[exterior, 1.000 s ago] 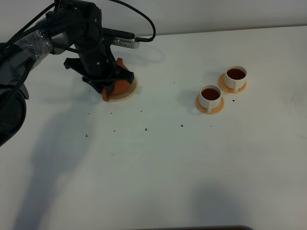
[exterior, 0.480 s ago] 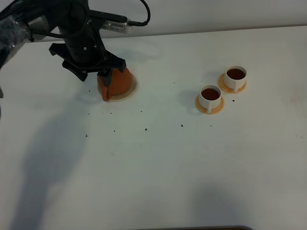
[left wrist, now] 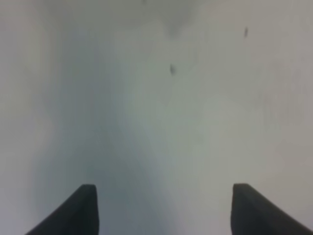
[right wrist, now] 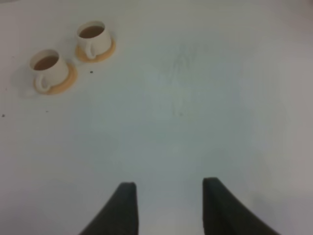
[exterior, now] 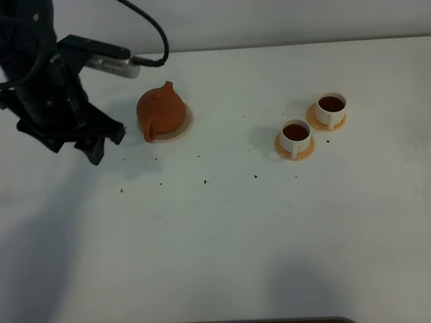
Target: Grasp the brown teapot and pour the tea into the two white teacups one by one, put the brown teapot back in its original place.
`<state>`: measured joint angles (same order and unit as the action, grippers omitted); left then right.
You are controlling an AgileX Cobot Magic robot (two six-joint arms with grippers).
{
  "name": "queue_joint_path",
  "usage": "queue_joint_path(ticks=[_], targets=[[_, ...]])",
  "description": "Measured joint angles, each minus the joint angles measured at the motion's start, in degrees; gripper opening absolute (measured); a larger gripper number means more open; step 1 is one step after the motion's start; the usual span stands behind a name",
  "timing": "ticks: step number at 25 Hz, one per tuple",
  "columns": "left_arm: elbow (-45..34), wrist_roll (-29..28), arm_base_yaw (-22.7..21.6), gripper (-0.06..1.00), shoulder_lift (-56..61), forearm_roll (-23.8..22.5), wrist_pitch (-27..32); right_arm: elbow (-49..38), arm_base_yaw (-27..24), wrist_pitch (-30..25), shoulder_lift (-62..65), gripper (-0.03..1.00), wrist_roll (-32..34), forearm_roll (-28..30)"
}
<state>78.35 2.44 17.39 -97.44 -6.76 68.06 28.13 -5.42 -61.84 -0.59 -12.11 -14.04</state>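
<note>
The brown teapot (exterior: 160,111) sits upright on its beige coaster (exterior: 183,127) at the back left of the table, with nothing touching it. My left gripper (exterior: 73,148) hangs to the left of the teapot, apart from it. In the left wrist view the left gripper (left wrist: 164,210) is open over bare table. The two white teacups (exterior: 295,133) (exterior: 330,106) stand on orange saucers at the right, both with dark tea inside. The right wrist view also shows these cups (right wrist: 46,66) (right wrist: 91,35), far beyond my open, empty right gripper (right wrist: 168,208).
Small dark specks (exterior: 205,181) lie scattered on the white table (exterior: 222,242) between the teapot and the cups. A black cable (exterior: 153,37) loops through the air to the left gripper. The right arm is outside the high view.
My left gripper has opened, let go of the teapot and drawn away to the left and toward the front. The teapot stays on its coaster. The cups have not moved.
</note>
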Motion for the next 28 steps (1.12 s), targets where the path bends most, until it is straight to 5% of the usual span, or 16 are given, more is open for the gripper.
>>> queue_joint_path(ticks=[15, 28], targets=[[-38.12, -4.41, 0.0, 0.57, 33.13, 0.0, -0.07, 0.0, 0.0, 0.0, 0.0, 0.31, 0.0, 0.0], [-47.2, -6.36, 0.0, 0.57, 55.47, 2.98, -4.19, 0.0, 0.0, 0.0, 0.0, 0.31, 0.0, 0.0]])
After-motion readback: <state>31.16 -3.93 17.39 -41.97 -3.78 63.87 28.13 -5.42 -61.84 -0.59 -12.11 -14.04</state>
